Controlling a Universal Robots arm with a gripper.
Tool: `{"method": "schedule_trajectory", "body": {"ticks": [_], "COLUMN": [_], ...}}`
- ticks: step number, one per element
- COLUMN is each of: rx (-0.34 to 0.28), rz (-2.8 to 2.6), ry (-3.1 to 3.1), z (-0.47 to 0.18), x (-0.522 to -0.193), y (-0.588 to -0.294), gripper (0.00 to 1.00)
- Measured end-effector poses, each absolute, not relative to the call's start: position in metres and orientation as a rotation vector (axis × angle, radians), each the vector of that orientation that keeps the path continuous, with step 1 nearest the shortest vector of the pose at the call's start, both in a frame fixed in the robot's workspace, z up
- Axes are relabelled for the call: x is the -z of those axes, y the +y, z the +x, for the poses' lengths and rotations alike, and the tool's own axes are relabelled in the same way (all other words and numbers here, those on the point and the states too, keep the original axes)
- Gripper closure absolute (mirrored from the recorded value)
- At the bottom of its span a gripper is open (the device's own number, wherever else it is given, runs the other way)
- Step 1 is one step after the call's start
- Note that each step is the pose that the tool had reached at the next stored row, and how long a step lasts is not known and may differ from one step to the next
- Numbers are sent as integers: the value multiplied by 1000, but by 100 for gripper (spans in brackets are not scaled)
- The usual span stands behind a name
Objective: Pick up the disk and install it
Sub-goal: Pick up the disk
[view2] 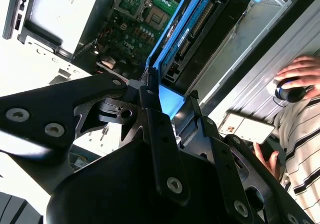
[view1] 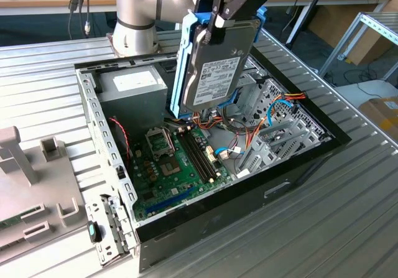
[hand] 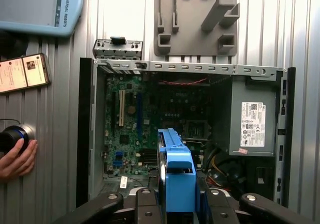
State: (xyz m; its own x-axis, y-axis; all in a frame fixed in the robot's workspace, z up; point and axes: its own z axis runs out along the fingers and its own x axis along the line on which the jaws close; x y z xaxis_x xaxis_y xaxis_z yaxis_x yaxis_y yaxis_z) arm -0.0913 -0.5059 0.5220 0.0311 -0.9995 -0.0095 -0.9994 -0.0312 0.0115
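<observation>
The disk [view1: 214,66], a grey metal drive with a white label in a light-blue carrier, hangs upright and slightly tilted above the open computer case [view1: 273,186]. My gripper [view1: 216,22] is shut on its upper edge, the black fingers clamping the blue handle. In the second wrist view the disk [view2: 186,31] runs away from the gripper [view2: 170,102] toward the motherboard. In the first wrist view the blue handle [hand: 178,176] stands between the fingers of the gripper [hand: 178,206], over the case interior.
Inside the case are a green motherboard [view1: 168,166], a silver power supply [view1: 134,85] and a metal drive cage [view1: 273,129] with coloured cables. A grey fixture plate [view1: 31,185] lies beside the case. A person's hand [hand: 17,159] rests on a knob near a pendant [hand: 40,6].
</observation>
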Motion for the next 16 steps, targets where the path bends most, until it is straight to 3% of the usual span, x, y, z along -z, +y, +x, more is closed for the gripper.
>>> {"method": "schedule_trajectory", "body": {"ticks": [16], "rx": [23], "rz": [2255], "ry": [-2185], "z": [-88], "x": [-522], "y": [-507], "gripper": [64]}}
